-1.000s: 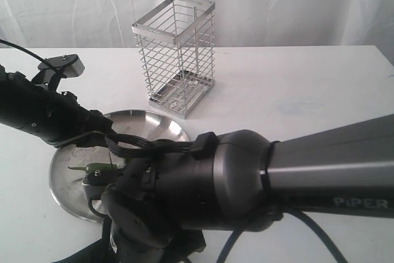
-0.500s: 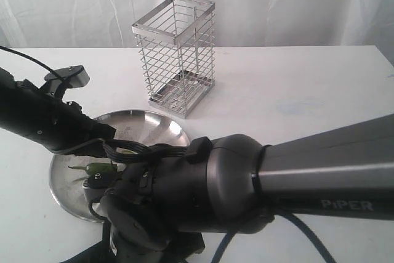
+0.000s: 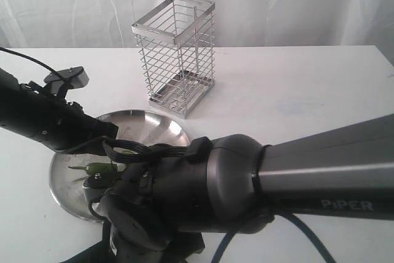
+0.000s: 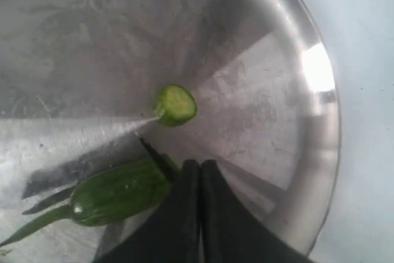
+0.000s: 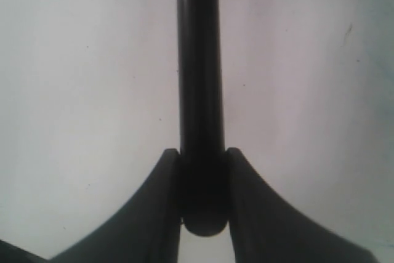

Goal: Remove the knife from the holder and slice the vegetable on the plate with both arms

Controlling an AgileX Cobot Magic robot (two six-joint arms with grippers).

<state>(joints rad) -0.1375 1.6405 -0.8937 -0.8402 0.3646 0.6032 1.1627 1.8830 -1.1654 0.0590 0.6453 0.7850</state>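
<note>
In the left wrist view the dark green vegetable [image 4: 117,192] lies on the steel plate [image 4: 265,121], with a cut-off slice [image 4: 175,104] lying apart from it. The black knife [image 4: 155,157] has its tip at the vegetable's cut end. My left gripper [image 4: 200,173] is shut with nothing between its fingers, right beside that end. My right gripper [image 5: 203,164] is shut on the knife [image 5: 200,90] by its handle. In the exterior view the vegetable [image 3: 98,169] shows on the plate [image 3: 157,126] between the two arms. The wire holder [image 3: 175,53] stands empty behind.
The right arm [image 3: 277,183] fills the front of the exterior view and hides the near part of the plate. The left arm [image 3: 43,118] reaches in over the plate's left side. A white curtain hangs behind the white table [image 3: 295,84].
My left gripper has gone from open to shut, and the left arm has moved slightly down over the plate. The right gripper keeps its hold on the knife.
</note>
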